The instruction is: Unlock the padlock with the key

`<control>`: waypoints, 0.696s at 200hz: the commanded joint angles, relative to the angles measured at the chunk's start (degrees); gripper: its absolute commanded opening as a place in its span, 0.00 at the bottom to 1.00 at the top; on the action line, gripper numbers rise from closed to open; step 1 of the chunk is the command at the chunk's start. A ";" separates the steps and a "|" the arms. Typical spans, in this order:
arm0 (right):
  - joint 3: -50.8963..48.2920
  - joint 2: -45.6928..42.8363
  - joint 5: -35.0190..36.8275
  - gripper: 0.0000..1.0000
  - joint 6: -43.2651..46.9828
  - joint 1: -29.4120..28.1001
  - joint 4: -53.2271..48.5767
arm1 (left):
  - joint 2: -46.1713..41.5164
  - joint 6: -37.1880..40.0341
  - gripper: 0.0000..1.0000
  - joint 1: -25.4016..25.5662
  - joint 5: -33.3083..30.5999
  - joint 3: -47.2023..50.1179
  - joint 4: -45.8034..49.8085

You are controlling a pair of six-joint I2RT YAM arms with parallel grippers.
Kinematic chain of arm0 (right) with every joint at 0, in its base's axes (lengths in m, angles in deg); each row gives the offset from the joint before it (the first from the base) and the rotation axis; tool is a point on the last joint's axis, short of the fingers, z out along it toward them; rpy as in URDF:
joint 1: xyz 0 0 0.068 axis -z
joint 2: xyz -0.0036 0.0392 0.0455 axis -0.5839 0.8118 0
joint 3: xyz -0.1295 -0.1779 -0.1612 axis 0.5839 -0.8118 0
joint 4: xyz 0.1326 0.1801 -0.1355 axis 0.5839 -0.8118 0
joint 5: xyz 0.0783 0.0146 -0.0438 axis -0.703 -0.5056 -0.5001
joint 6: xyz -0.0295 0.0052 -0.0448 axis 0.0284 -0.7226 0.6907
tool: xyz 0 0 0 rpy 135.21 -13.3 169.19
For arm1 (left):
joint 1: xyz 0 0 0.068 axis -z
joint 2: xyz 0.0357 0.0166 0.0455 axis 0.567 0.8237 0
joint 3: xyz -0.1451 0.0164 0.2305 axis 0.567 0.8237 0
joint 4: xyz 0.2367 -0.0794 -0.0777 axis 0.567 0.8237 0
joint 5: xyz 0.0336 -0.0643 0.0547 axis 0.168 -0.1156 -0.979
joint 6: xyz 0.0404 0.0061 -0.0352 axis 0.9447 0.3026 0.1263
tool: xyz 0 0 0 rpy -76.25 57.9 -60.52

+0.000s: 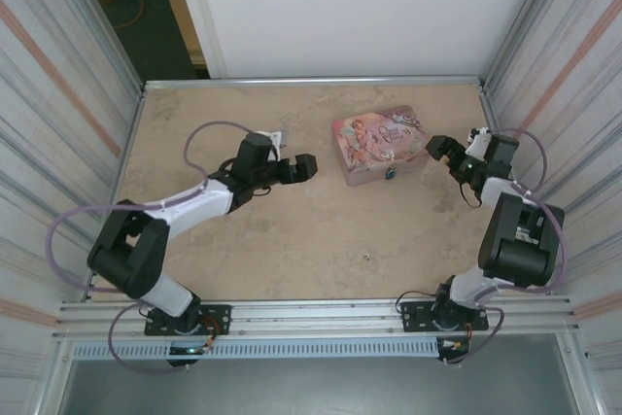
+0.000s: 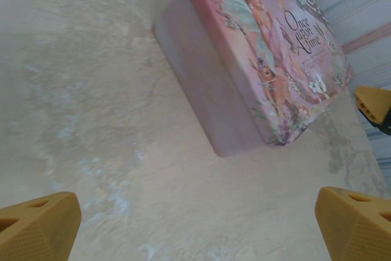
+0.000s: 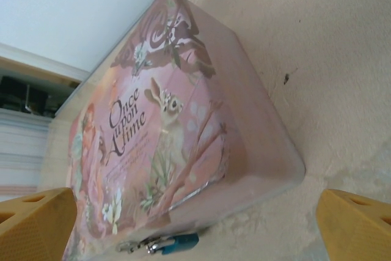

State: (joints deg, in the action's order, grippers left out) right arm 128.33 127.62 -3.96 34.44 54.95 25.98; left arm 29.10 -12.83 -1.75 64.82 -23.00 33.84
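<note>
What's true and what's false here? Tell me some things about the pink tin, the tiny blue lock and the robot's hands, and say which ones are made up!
1. The blue padlock sits on the pink tin at its near side. True.
2. The left gripper is holding the key. False: it is open and empty. The key is a tiny speck lying on the table, between the tin and the arms' bases.
3. The tin's lid is flipped open. False: the lid is shut.
4. The left gripper and the right gripper are both open, one on each side of the tin. True.
5. The lid says "Once upon a time". True.
</note>
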 commanded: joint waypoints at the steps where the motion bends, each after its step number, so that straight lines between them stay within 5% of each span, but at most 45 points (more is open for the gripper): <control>1: 3.53 3.37 -2.93 0.99 -0.21 0.03 1.57 | 3.73 -1.91 0.99 1.06 3.16 -4.86 -2.06; 139: 15.47 15.29 -2.68 0.99 5.02 -4.36 -4.32 | 22.23 -6.83 0.99 3.56 9.54 -20.38 -4.72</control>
State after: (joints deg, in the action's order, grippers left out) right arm 141.71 141.24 -5.03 37.37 51.06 23.53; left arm 49.58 -18.16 1.20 72.82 -40.20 30.19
